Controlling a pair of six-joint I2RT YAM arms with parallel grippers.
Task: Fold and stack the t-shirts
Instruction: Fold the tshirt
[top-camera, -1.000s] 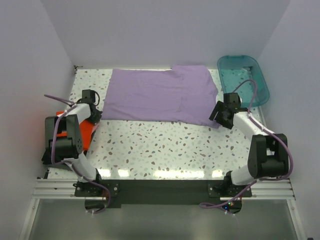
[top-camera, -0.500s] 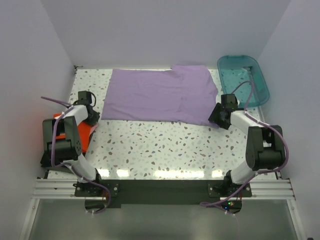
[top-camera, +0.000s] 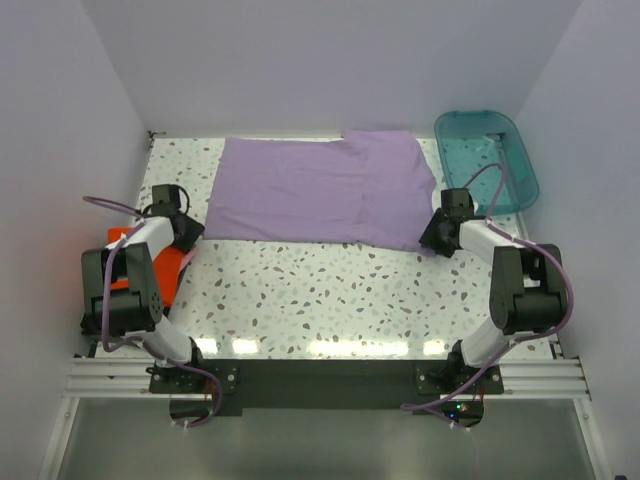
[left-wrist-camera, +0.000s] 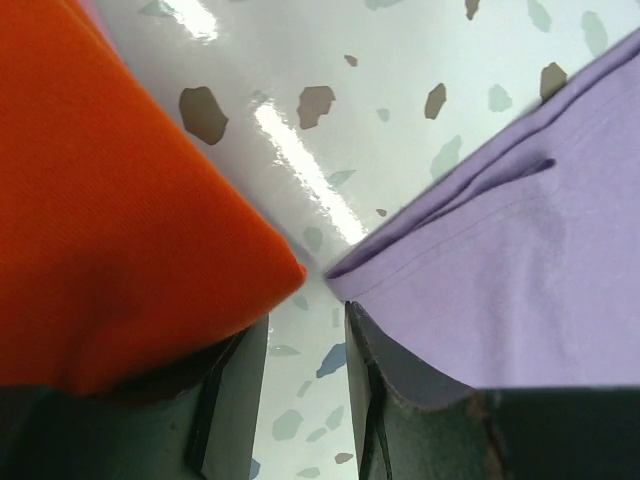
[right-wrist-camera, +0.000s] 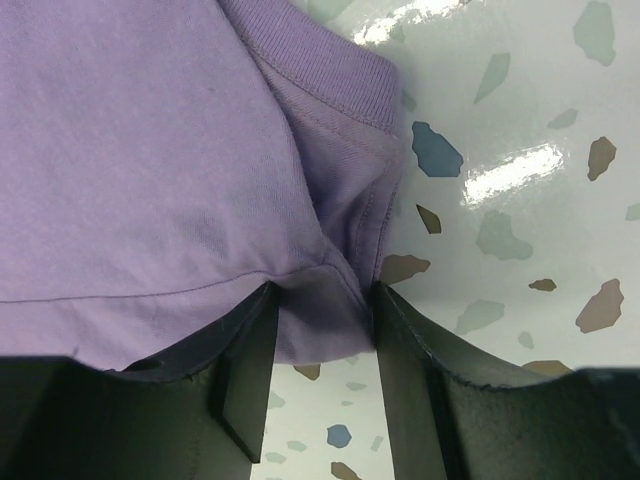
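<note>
Leftward slightly since a second ago, the left gripper's (left-wrist-camera: 305, 330) jaws stand parted at the one lavender t-shirt's (top-camera: 310, 190) near-left corner, with one orange t-shirt (left-wrist-camera: 110, 200) beside it. The right gripper's (right-wrist-camera: 325, 300) jaws straddle its near-right corner, grip unclear. One teal tub (top-camera: 495, 150) sits beyond.

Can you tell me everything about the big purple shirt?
The purple shirt is soft lavender cloth with stitched hems. It lies spread nearly flat across the far side of the speckled table, with a fold near its right end. Its near right corner sits between the fingers of the right gripper. Its near left corner lies at the left gripper, close to an orange shirt but not touching it.
</note>
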